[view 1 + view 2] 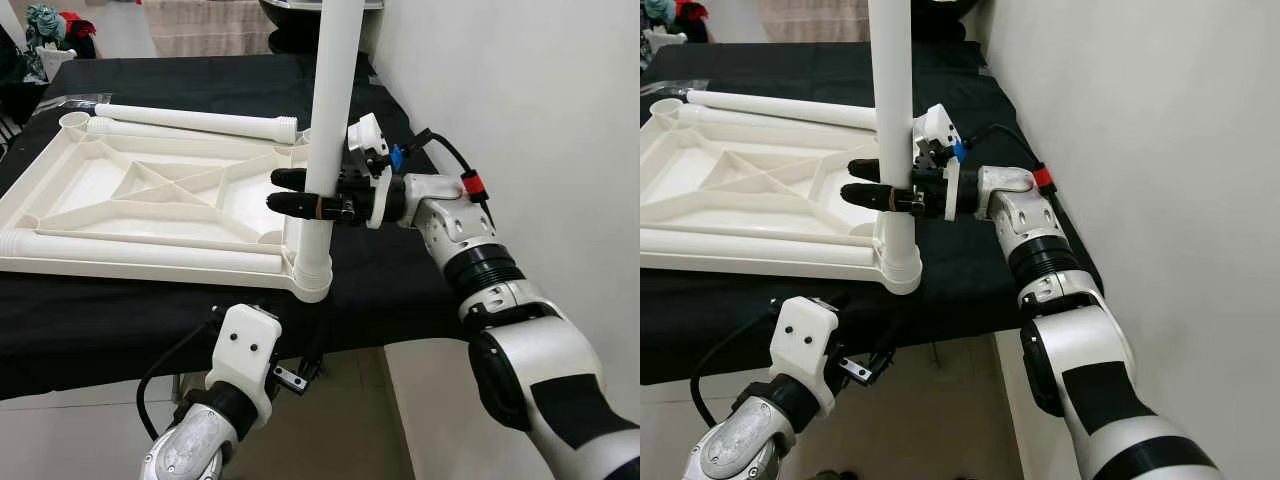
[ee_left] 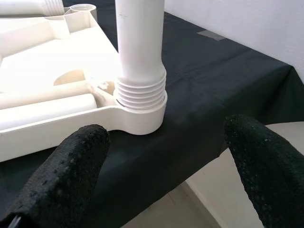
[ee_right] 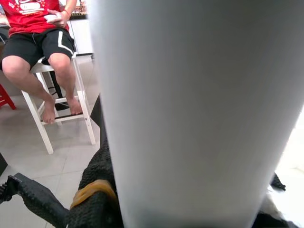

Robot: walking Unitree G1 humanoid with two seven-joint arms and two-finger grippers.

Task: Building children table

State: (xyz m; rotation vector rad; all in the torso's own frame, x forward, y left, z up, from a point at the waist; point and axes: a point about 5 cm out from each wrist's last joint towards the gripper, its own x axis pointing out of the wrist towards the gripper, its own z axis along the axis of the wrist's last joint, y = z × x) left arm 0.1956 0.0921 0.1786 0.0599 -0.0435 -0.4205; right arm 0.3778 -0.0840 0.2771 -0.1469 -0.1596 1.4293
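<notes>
Right now the right end effector is clamped around the upright leg, whose threaded foot sits in the corner socket of the upturned tabletop on the black-draped desk. Low at the desk's near edge, the left end effector is spread wide, holding nothing. Three more legs lie on the tabletop. That socket sits right at the desk's edge; a sideways push from the grip could cross-thread the leg, or drag the whole tabletop over the edge.
</notes>
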